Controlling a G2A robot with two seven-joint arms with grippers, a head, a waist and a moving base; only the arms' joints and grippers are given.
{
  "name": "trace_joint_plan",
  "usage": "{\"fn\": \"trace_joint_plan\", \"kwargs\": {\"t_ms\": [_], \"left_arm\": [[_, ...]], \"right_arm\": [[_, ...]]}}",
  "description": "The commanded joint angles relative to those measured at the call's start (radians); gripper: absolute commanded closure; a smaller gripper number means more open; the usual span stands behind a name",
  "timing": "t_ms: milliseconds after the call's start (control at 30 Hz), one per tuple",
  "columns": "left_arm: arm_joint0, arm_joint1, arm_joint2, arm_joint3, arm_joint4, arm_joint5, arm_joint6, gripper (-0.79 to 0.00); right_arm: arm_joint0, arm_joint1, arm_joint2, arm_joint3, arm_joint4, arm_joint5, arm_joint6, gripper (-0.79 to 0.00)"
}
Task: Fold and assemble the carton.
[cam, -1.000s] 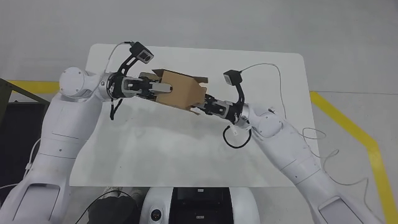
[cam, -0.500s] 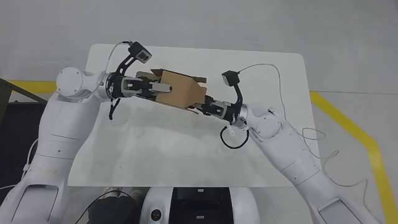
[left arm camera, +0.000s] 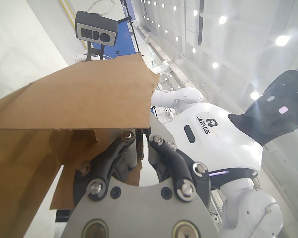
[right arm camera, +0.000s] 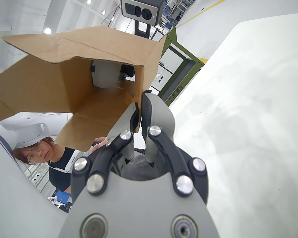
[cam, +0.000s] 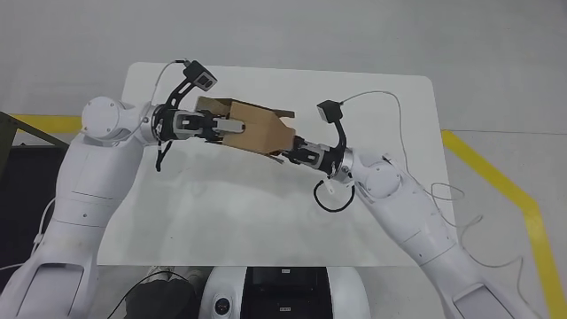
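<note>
Above the white bench [cam: 266, 221], the carton [cam: 257, 128] is held between both arms, with the left fingers [left arm camera: 161, 147] and right fingers [right arm camera: 159, 110] each pinched shut on a wall edge; it looks like light, easily creased cardboard, so grip beside the fold lines.

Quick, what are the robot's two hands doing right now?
Left gripper: shut on the carton.
Right gripper: shut on the carton too.
</note>
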Motion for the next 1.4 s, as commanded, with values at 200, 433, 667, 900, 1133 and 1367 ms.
{"fn": "trace_joint_plan", "kwargs": {"t_ms": [200, 433, 667, 900, 1133, 1367], "left_arm": [[0.01, 0.003, -0.009, -0.001, -0.001, -0.001, -0.001, 0.0], [0.019, 0.007, -0.02, 0.0, 0.006, -0.001, -0.009, 0.0], [0.037, 0.012, -0.041, 0.007, -0.003, 0.0, -0.018, 0.0], [0.054, 0.014, -0.052, 0.009, -0.033, -0.001, -0.034, 0.0], [0.057, 0.014, -0.05, 0.007, -0.05, 0.014, -0.04, 0.0], [0.034, 0.013, -0.056, 0.052, -0.056, 0.019, 0.002, 0.0]], "right_arm": [[-0.008, 0.001, 0.006, -0.014, -0.013, 0.005, 0.0, 0.0], [-0.014, 0.003, 0.017, -0.024, -0.015, 0.015, 0.002, 0.0], [-0.023, 0.005, 0.027, -0.027, -0.01, 0.023, 0.006, 0.0], [-0.029, 0.007, 0.034, -0.024, -0.002, 0.026, 0.011, 0.0], [-0.034, 0.009, 0.048, -0.021, 0.003, 0.014, 0.005, -0.619], [-0.061, 0.025, 0.11, -0.051, -0.084, -0.106, -0.023, -0.597]]}}
